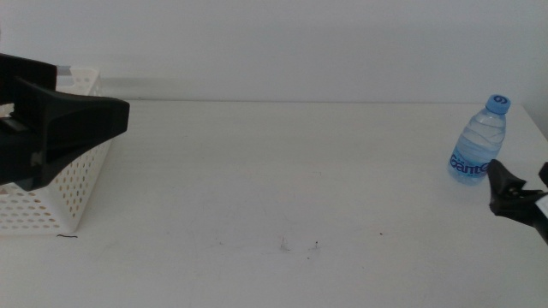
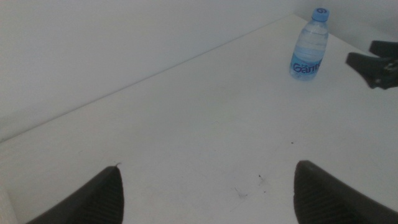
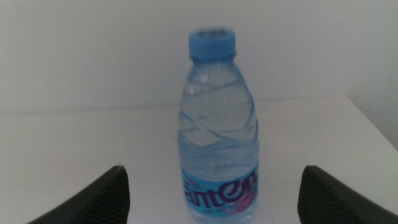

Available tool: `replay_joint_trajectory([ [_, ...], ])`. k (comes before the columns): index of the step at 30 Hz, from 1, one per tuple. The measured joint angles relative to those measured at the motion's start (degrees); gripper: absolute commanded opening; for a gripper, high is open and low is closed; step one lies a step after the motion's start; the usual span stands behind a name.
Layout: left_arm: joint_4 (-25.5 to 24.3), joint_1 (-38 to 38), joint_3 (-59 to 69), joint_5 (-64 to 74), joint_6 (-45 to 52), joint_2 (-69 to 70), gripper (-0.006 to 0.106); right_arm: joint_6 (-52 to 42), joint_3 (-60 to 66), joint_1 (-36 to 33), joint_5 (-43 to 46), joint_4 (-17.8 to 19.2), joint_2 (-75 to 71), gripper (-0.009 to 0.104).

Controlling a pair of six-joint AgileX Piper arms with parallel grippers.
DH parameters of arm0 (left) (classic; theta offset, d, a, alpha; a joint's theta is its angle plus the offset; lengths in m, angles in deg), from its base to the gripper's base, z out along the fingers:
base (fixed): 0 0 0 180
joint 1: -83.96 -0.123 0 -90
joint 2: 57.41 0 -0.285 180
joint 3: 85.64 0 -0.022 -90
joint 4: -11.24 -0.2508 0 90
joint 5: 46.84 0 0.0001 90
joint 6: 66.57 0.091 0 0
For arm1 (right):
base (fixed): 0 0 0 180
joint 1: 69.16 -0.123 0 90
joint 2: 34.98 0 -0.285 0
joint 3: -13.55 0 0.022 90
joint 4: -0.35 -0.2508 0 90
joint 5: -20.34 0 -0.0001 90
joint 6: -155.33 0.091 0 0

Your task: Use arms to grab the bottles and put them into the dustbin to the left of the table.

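hiding part of dustbin (image 1: 73, 184): left gripper (image 1: 94, 115), sharp

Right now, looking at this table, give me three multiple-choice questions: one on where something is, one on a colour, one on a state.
1. Where does the water bottle stand?
A. inside the basket
B. on the table near the right gripper
C. held in the left gripper

2. What colour is the bottle's cap?
A. blue
B. red
C. white

3. How is the bottle?
A. lying down
B. crushed flat
C. upright

Answers: 1 B, it stands on the table just beyond the right gripper, far from the basket and left gripper. 2 A, blue cap. 3 C, cap on top.
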Motion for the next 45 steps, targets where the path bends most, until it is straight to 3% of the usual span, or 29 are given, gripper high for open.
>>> replay_joint_trajectory([
  [10, 0.0, 0.0, 0.0, -0.1, 0.0, 0.0, 0.093, -6.3, -12.8, 0.0, 0.1, -1.2, 13.5, 0.092],
  [19, 0.0, 0.0, 0.0, -0.1, 0.0, 0.0, 0.093, -6.3, -21.0, 0.0, 0.5, 1.3, 21.1, 0.092],
  [27, 0.0, 0.0, 0.0, -0.1, 0.0, 0.0, 0.093, -6.3, -27.3, 0.0, -1.3, 1.4, 26.6, 0.091],
  [30, 0.0, 0.0, 0.0, -0.1, 0.0, 0.0, 0.093, -6.3, -29.7, 0.0, -3.3, 1.5, 28.1, 0.076],
  [32, 0.0, 0.0, 0.0, -0.1, 0.0, 0.0, 0.093, -6.3, -30.8, 0.0, -4.0, 1.9, 28.4, 0.042],
  [34, 0.0, 0.0, 0.0, -0.1, 0.0, 0.0, 0.093, -6.3, -31.4, -0.7, -4.9, 1.4, 28.4, -0.002],
  [39, 0.0, 0.0, 0.0, -0.1, 0.0, 0.0, 0.093, -5.5, -31.6, -7.4, -9.3, 0.7, 25.2, -0.002],
  [45, 0.0, 0.0, 0.0, -0.1, 0.0, 0.0, 0.093, -5.1, -39.0, -24.7, -15.6, 4.8, 22.0, -0.002],
])
